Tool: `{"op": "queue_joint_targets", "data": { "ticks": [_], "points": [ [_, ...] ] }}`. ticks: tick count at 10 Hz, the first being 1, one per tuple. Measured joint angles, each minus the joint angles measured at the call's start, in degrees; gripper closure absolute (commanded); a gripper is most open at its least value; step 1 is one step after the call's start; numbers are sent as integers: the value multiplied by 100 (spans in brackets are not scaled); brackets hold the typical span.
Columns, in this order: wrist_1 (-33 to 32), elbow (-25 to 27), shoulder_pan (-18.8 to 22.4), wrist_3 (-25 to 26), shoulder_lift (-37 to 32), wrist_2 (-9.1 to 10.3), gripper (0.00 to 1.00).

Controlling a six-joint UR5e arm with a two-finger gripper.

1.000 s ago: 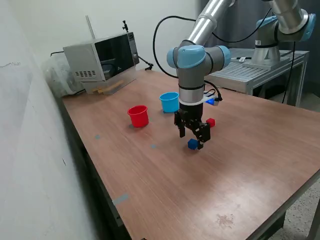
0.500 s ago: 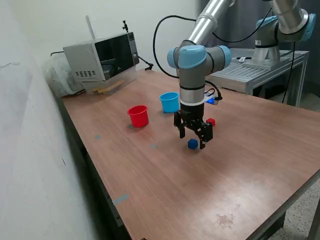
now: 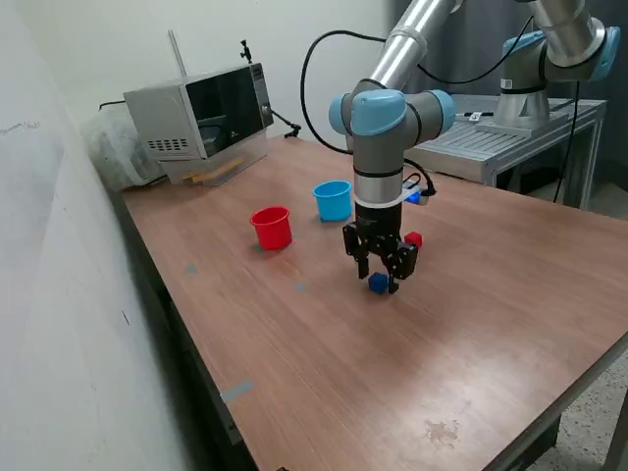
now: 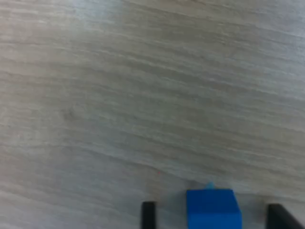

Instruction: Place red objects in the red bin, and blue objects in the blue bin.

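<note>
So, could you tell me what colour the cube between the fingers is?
Blue; the cube shows best in the wrist view.

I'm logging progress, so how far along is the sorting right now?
Nothing visibly sorted yet, though neither cup's inside shows. The open hand straddles a blue cube on the table, not gripping it. That cube and the red cube behind the arm still need to reach the blue cup and red cup.
</note>
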Motion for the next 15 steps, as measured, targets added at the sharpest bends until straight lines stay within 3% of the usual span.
{"op": "queue_joint_targets", "data": {
  "ticks": [6,9,12,15],
  "points": [
    [15,117,40,-58,-77,-10,100],
    [20,544,-106,-63,-843,-42,100],
    [39,1129,-956,-103,-1695,-131,100],
    [51,1572,-1903,-256,-2032,-189,100]
  ]
}}
